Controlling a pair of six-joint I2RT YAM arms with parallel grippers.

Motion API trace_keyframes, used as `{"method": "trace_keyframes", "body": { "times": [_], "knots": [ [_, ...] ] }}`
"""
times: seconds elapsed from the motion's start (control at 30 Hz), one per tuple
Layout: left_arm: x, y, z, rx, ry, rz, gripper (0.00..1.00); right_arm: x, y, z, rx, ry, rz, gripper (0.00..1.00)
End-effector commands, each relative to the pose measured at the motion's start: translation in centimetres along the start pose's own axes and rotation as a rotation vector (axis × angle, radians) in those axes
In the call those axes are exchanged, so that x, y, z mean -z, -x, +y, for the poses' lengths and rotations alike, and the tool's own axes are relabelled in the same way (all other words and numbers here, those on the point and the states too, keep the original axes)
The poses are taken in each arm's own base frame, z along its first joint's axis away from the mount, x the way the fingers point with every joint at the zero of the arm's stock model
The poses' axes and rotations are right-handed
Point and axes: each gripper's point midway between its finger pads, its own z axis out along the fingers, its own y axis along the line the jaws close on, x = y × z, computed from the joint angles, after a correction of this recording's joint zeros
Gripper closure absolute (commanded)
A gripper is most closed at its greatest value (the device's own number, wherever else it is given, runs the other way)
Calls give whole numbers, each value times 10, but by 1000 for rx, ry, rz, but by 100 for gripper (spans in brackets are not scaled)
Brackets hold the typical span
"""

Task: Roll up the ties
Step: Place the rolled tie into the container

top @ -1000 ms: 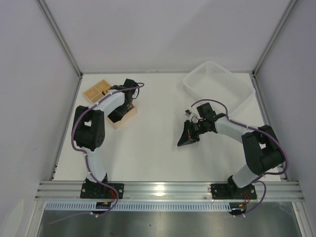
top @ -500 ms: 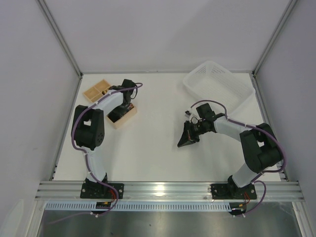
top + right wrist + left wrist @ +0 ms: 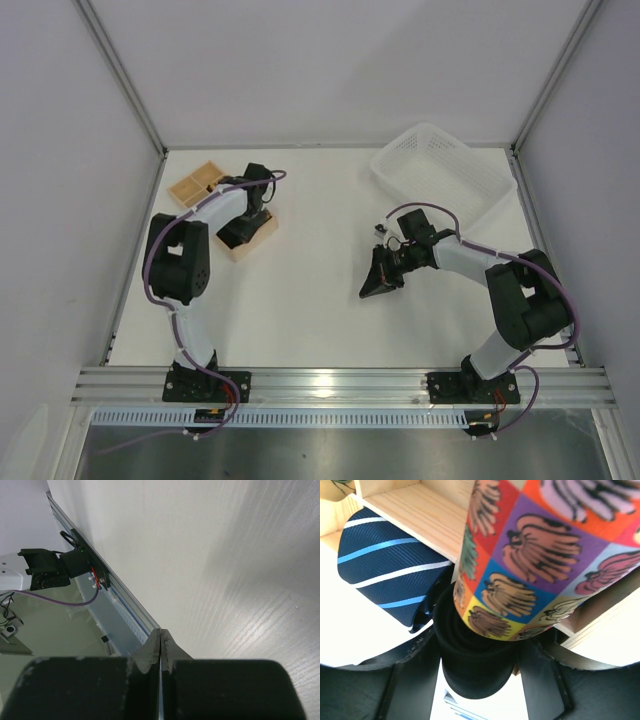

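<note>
A rolled black tie [image 3: 470,675] sits between the fingers of my left gripper [image 3: 479,647], at the edge of a wooden box [image 3: 420,515]. A rolled banana-print tie [image 3: 545,550] and a navy striped tie [image 3: 385,565] lie in the box beside it. In the top view my left gripper [image 3: 243,230] reaches down into this box [image 3: 264,236] at the left rear; the black coil is hidden there. My right gripper [image 3: 370,289] is shut and empty, low over the table's middle, fingertips pressed together in the right wrist view [image 3: 161,636].
A second, compartmented wooden box [image 3: 197,183] stands at the far left rear. A white plastic basket [image 3: 445,180] stands at the right rear. The aluminium rail [image 3: 340,385] runs along the near edge.
My left wrist has shifted slightly to the left over the box. The right arm has barely moved.
</note>
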Motion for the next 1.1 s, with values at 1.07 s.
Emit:
{"method": "trace_keyframes", "body": {
  "times": [1.07],
  "knots": [
    [64, 7, 21, 183, -107, -101, 27, -6, -1, 15, 59, 23, 22, 100]
  ]
}}
